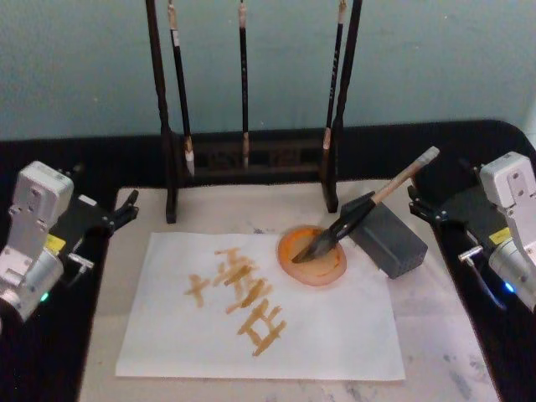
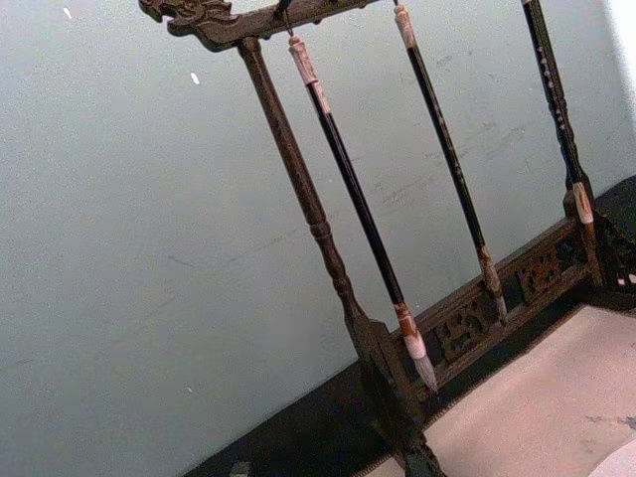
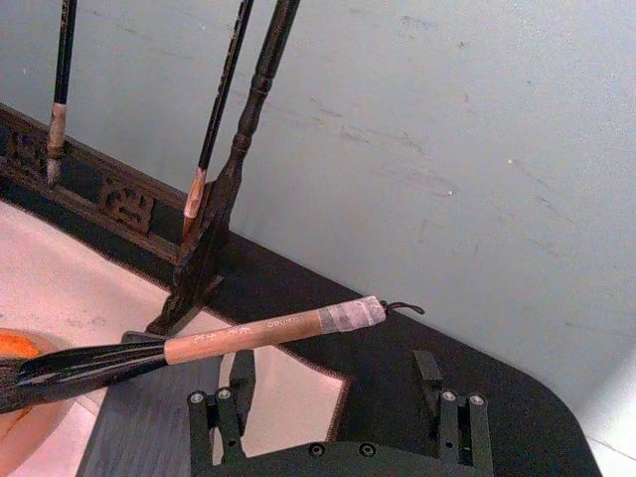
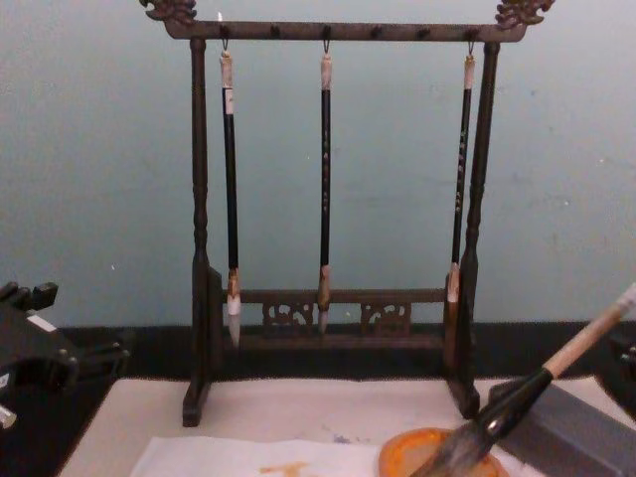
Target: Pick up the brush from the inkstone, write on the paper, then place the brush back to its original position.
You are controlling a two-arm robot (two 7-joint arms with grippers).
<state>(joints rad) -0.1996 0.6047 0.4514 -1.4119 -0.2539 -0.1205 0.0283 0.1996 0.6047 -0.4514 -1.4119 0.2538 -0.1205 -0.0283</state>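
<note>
Principally: large calligraphy brush [image 1: 362, 211], with a thick pale beige handle taped pale at its end, a dark cord loop, a flared black ferrule and bushy grey-dark bristles. It lies tilted, bristles down in the small round shallow orange dish [image 1: 322, 270] with a paler rim. The handle is propped on the grey rectangular block [image 1: 394, 243] and rises toward the table's far right corner. Nothing grips it.

The dish rests at the far right corner of the thin white paper sheet [image 1: 335, 335], just beside the block. The sheet bears orange-yellow strokes [image 1: 239, 297] across its middle. It lies flat on the larger beige felt mat [image 1: 444, 327], which is spread on the black table [image 1: 100, 159].

A dark wooden brush stand [image 4: 328, 298] stands at the mat's far edge. Three slim black-handled brushes [image 4: 325, 169] hang from its top bar.

The right gripper [image 3: 333, 368] is near the table's right edge, close to the handle's taped end but apart from it. Its fingers [image 3: 237, 373] are spread wide and empty. The left gripper [image 1: 126, 209] is near the table's left edge, well apart from the brush. Its grip is spread.
</note>
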